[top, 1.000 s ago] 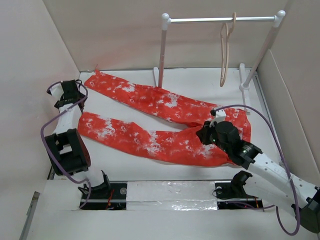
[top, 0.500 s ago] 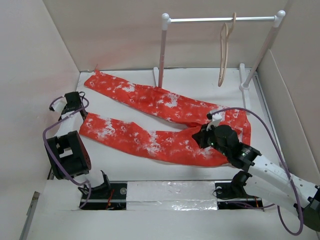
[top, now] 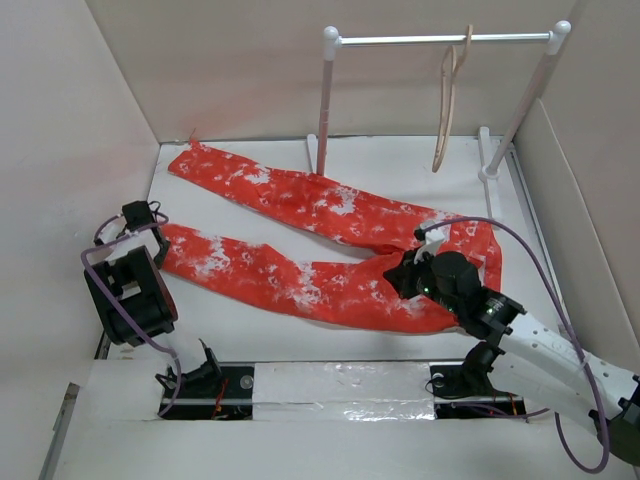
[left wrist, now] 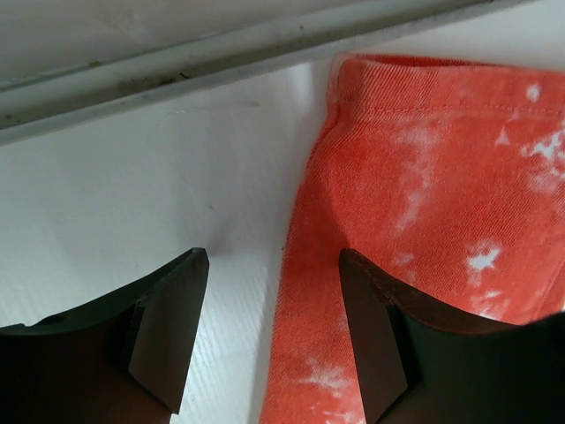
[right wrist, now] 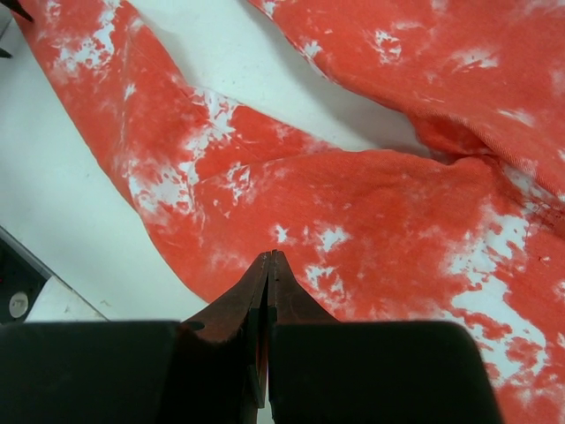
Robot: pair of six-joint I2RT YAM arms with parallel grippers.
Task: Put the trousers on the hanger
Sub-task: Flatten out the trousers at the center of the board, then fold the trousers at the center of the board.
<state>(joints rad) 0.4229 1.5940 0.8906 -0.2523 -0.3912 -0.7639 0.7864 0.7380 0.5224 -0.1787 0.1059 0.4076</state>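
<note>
The left pincer is spread over the trousers' cuff edge, while the right pincer, pressed together, hovers above their crotch.

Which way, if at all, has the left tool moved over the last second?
Yes. The left tool has come toward the near edge of the table, farther from the left post of the rack, ending by the trousers cuff.

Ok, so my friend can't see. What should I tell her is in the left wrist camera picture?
The open left pincer straddles the edge of the orange-red, white-splotched trousers near a leg's hem, one dark finger over the white table, the other over the cloth. A grey strip runs along the top.
</note>
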